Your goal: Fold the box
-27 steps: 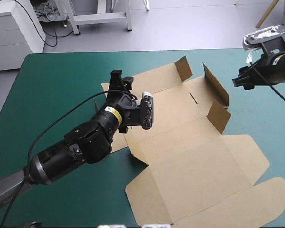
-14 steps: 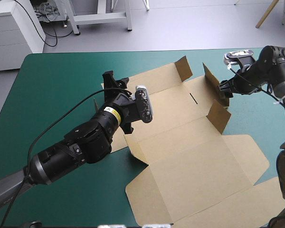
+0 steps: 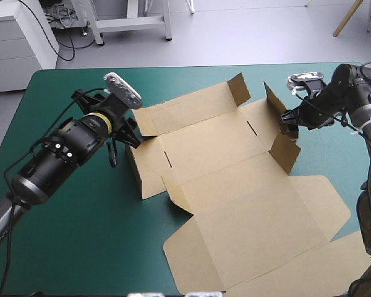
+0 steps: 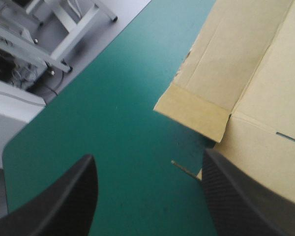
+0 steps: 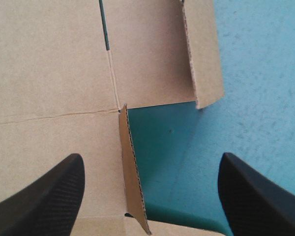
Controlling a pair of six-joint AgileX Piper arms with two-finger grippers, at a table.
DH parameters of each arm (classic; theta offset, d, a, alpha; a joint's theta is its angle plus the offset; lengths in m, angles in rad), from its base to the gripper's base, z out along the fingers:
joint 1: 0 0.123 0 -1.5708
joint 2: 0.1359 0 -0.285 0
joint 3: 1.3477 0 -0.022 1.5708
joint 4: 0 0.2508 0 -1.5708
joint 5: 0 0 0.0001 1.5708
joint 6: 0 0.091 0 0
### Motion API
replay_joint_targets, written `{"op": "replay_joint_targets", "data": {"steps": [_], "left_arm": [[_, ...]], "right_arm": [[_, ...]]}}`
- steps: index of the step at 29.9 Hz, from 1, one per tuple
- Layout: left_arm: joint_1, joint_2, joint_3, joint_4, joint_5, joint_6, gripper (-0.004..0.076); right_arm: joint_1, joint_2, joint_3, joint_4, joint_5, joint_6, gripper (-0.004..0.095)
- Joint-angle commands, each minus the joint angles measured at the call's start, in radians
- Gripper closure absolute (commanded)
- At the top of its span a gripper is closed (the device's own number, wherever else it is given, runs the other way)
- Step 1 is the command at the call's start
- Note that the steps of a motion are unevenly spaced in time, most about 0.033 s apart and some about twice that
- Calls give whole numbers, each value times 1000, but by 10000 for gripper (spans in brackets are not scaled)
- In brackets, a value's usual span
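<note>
The brown box (image 3: 235,185) lies as a cut sheet spread over the middle of the teal-green table, with small flaps raised at its far and right sides. My left gripper (image 3: 127,135) is open at the box's left edge. In the left wrist view the gripper (image 4: 147,196) has bare cover between its fingers, and a short corner flap (image 4: 194,113) lies just ahead. My right gripper (image 3: 289,122) is open over the upright right flap (image 3: 283,111). In the right wrist view that flap's edge (image 5: 132,177) stands between the fingers of the gripper (image 5: 150,196), untouched.
The lid panel (image 3: 266,241) reaches toward the table's near right corner. Bare teal-green cover (image 3: 68,247) lies to the left of and in front of the box. White furniture (image 3: 18,37) stands beyond the far left corner.
My left arm has drawn back from over the box's left panel to its left edge. My right arm came in from the far right and down to the upright right flap.
</note>
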State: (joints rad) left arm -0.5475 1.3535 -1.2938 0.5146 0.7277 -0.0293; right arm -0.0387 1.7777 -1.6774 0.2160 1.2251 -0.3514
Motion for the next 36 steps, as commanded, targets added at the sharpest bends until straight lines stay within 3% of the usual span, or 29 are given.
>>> {"op": "replay_joint_targets", "data": {"steps": [1,7,15,24,30,36], "left_arm": [[116,-30,-34,-141,-52,35,285],[312,-30,-34,-386,-40,83,285],[565,-30,-34,-845,54,353,285],[699,-30,-34,-1015,89,431,285],[703,-30,-34,-1015,89,431,285],[703,-30,-34,-1015,87,431,285]], "right_arm": [[-9,-44,2,24,-21,-15,216],[-9,-39,53,26,-21,-33,216],[-9,18,61,96,-21,-37,217],[-9,73,74,104,-21,-42,284],[-9,74,111,98,-21,-44,453],[-9,74,111,98,-21,-54,801]]}}
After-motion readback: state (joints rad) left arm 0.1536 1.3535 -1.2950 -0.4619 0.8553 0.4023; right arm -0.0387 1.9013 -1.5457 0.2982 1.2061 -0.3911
